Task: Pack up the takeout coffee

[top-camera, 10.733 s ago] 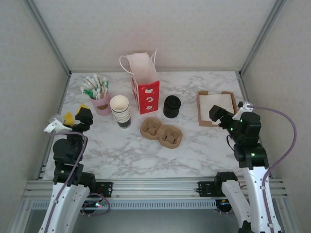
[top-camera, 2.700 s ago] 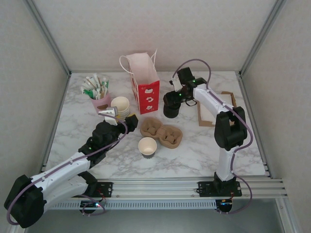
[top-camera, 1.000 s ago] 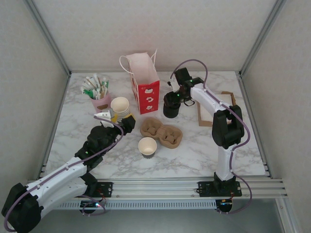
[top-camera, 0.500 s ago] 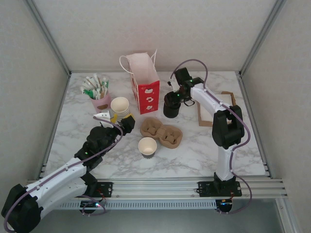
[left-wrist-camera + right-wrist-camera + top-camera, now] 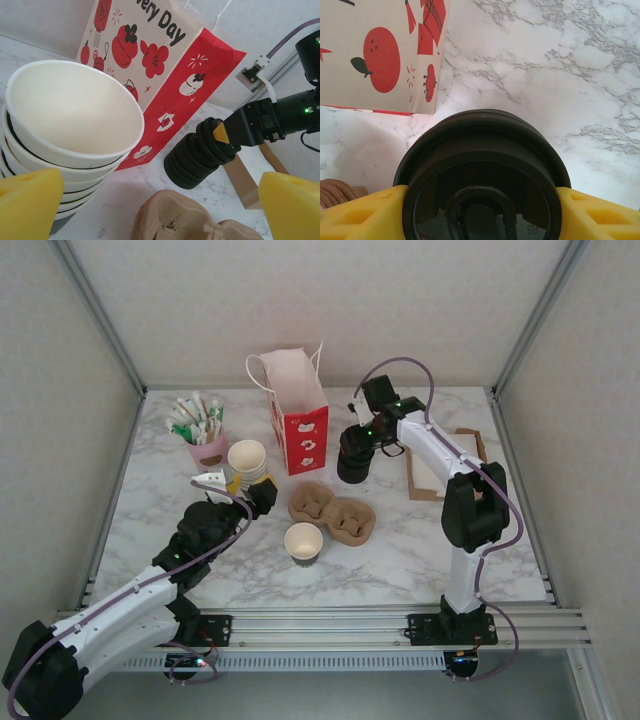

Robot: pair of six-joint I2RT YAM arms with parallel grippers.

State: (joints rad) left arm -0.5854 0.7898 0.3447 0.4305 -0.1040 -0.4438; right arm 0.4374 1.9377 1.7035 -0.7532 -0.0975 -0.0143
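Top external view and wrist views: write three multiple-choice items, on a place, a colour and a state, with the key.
1. The single lidless cream paper cup stands: A) inside the red bag; B) on the marble table, just in front of the brown cardboard cup carrier; C) on the cup stack.
2. The cup holding sachets is: A) pink; B) blue; C) green.
3. The right claw is: A) open above the bag; B) holding a sachet; C) closed on the squat black stack of plastic lids.
Key: B, it stands on the carrier's near side; A, its wall is pink; C, yellow fingers press both sides of the top lid.
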